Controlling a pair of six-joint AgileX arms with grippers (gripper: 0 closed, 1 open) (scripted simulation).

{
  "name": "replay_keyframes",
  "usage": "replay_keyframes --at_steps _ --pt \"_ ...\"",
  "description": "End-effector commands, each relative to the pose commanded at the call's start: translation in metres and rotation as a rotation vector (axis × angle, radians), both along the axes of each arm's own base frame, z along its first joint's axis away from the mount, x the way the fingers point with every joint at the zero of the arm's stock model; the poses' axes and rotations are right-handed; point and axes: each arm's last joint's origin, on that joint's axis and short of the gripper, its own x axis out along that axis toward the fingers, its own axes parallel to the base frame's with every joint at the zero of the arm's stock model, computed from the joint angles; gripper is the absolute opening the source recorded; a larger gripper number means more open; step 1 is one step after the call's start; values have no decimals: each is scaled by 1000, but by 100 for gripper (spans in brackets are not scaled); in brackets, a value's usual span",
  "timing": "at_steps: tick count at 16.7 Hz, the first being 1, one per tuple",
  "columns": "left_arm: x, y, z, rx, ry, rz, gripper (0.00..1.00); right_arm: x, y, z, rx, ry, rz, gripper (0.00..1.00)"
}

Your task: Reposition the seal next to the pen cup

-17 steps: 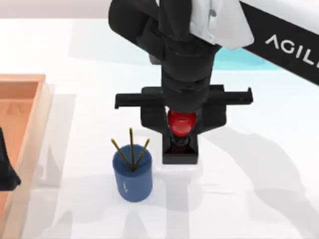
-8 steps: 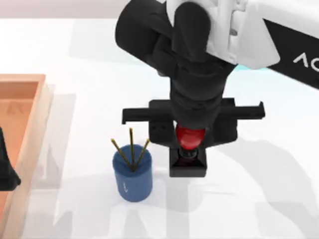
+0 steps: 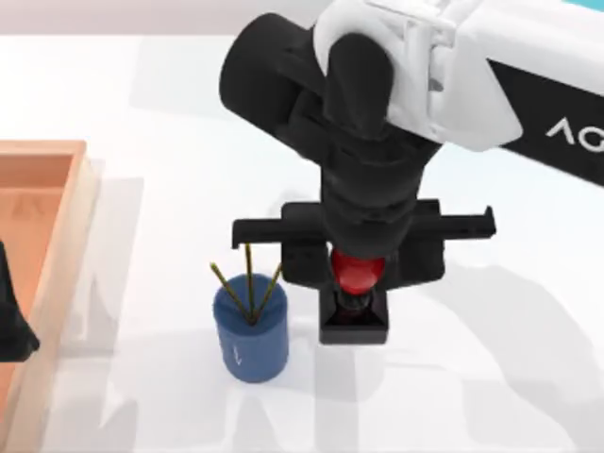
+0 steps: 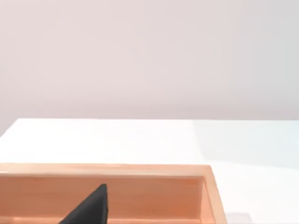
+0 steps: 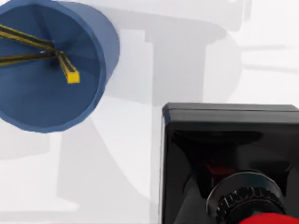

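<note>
The seal (image 3: pixel 354 319), a black square block with a glossy red knob, hangs above the table just right of the pen cup (image 3: pixel 250 338), with a narrow gap between them. The dark blue cup holds three thin pencils. My right gripper (image 3: pixel 357 276) comes down from above and is shut on the seal's red knob. In the right wrist view the seal's black base (image 5: pixel 224 140) and the open mouth of the pen cup (image 5: pixel 46 93) lie close together. My left gripper (image 3: pixel 11 326) is parked at the far left over the wooden tray.
A wooden tray (image 3: pixel 77 203) lies along the table's left edge; its rim (image 4: pixel 140 170) also appears in the left wrist view. The right arm's white and black body (image 3: pixel 415 85) hangs over the table's middle and hides a teal patch behind it.
The right gripper carried the seal a little to the right, then lowered slightly. The pen cup and the left arm stayed still.
</note>
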Motion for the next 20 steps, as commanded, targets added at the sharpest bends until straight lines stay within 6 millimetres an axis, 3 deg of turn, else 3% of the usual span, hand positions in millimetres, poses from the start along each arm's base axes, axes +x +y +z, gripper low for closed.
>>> replay_keyframes --at_steps 3,16,20 --pt "0 0 0 0 0 0 100 0 0 0 0 0 0 0" --pt "0 0 0 0 0 0 100 0 0 0 0 0 0 98" --pt "0 0 0 0 0 0 100 0 0 0 0 0 0 100"
